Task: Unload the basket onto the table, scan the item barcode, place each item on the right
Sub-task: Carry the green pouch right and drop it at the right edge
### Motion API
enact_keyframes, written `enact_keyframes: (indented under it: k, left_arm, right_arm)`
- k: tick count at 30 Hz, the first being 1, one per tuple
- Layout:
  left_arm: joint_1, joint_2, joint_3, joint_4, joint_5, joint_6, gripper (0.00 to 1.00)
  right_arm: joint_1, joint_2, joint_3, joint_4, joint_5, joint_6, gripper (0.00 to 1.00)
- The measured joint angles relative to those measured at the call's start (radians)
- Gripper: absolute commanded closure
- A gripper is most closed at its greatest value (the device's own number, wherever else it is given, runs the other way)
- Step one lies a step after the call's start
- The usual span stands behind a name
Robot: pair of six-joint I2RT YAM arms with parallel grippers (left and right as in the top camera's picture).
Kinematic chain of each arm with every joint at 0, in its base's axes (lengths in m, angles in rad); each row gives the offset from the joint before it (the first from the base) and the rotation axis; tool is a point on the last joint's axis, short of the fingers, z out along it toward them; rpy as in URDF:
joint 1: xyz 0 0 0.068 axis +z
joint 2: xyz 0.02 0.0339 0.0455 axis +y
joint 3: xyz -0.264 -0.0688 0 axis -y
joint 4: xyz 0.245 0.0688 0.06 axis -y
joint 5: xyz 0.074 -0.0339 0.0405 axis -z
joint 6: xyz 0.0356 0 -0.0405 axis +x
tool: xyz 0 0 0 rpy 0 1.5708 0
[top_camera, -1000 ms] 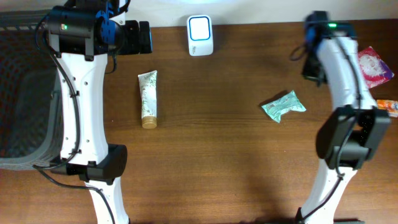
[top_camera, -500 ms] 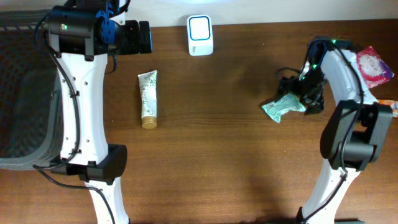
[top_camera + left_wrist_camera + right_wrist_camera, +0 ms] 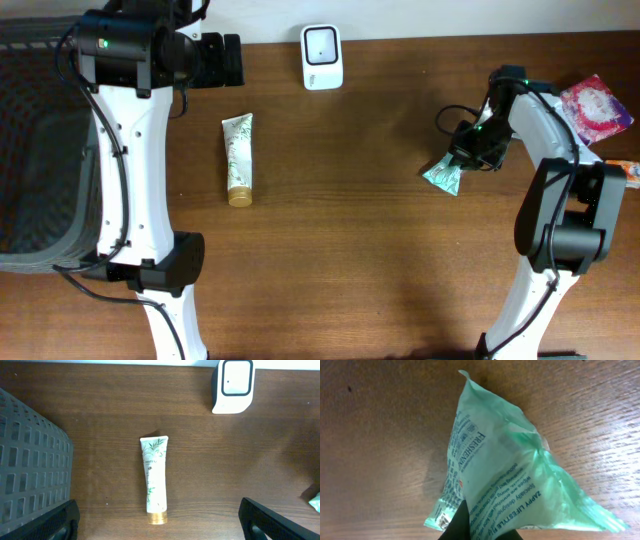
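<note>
A green wipes packet (image 3: 444,176) lies right of centre on the wooden table. My right gripper (image 3: 472,152) is shut on it. In the right wrist view the packet (image 3: 510,475) stands crumpled and tipped up, pinched at its lower edge by the dark fingers of the gripper (image 3: 480,531). A small barcode (image 3: 443,519) shows on its lower left corner. The white scanner (image 3: 322,57) stands at the table's back edge. My left gripper (image 3: 232,60) hangs open at the back left, holding nothing; its fingers (image 3: 50,525) frame a white tube (image 3: 155,477).
The white tube with a gold cap (image 3: 239,158) lies left of centre. A grey mesh basket (image 3: 30,150) fills the far left. A pink packet (image 3: 597,105) and an orange item (image 3: 625,170) lie at the right edge.
My right arm came down from the back right onto the green packet and shut on it. The packet has crumpled and stayed about where it was. The left arm has not moved.
</note>
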Motion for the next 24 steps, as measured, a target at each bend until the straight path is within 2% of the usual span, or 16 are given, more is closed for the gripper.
enact_keyframes:
  k: [4, 6, 8, 10, 11, 12, 13, 15, 18, 22, 24]
  left_arm:
    - [0.0, 0.0, 0.0, 0.0, 0.0, 0.0, 0.01]
    - [0.0, 0.0, 0.0, 0.0, 0.0, 0.0, 0.01]
    - [0.0, 0.0, 0.0, 0.0, 0.0, 0.0, 0.01]
    - [0.0, 0.0, 0.0, 0.0, 0.0, 0.0, 0.01]
    - [0.0, 0.0, 0.0, 0.0, 0.0, 0.0, 0.01]
    - [0.0, 0.0, 0.0, 0.0, 0.0, 0.0, 0.01]
    - [0.0, 0.0, 0.0, 0.0, 0.0, 0.0, 0.01]
    - [0.0, 0.0, 0.0, 0.0, 0.0, 0.0, 0.01]
    - [0.0, 0.0, 0.0, 0.0, 0.0, 0.0, 0.01]
    - [0.0, 0.0, 0.0, 0.0, 0.0, 0.0, 0.01]
    - [0.0, 0.0, 0.0, 0.0, 0.0, 0.0, 0.01]
  right_arm:
    - [-0.055, 0.0, 0.133, -0.018, 0.003, -0.017, 0.96]
    - [-0.145, 0.0, 0.166, -0.012, 0.031, -0.02, 0.96]
    - [-0.308, 0.0, 0.168, -0.018, 0.111, -0.02, 0.96]
    - [-0.359, 0.0, 0.168, -0.018, 0.113, -0.019, 0.96]
    - [-0.386, 0.0, 0.168, -0.015, 0.114, -0.02, 0.89]
    - [-0.425, 0.0, 0.168, -0.013, 0.117, -0.021, 0.77]
    - [-0.454, 0.0, 0.168, -0.01, 0.121, -0.02, 0.72]
    - [-0.494, 0.0, 0.168, -0.009, 0.13, -0.028, 0.55]
    - [-0.498, 0.0, 0.168, -0.027, 0.105, -0.036, 0.48]
    - [-0.451, 0.0, 0.168, -0.031, -0.178, -0.119, 0.43]
    - [-0.415, 0.0, 0.174, -0.032, -0.274, -0.144, 0.32]
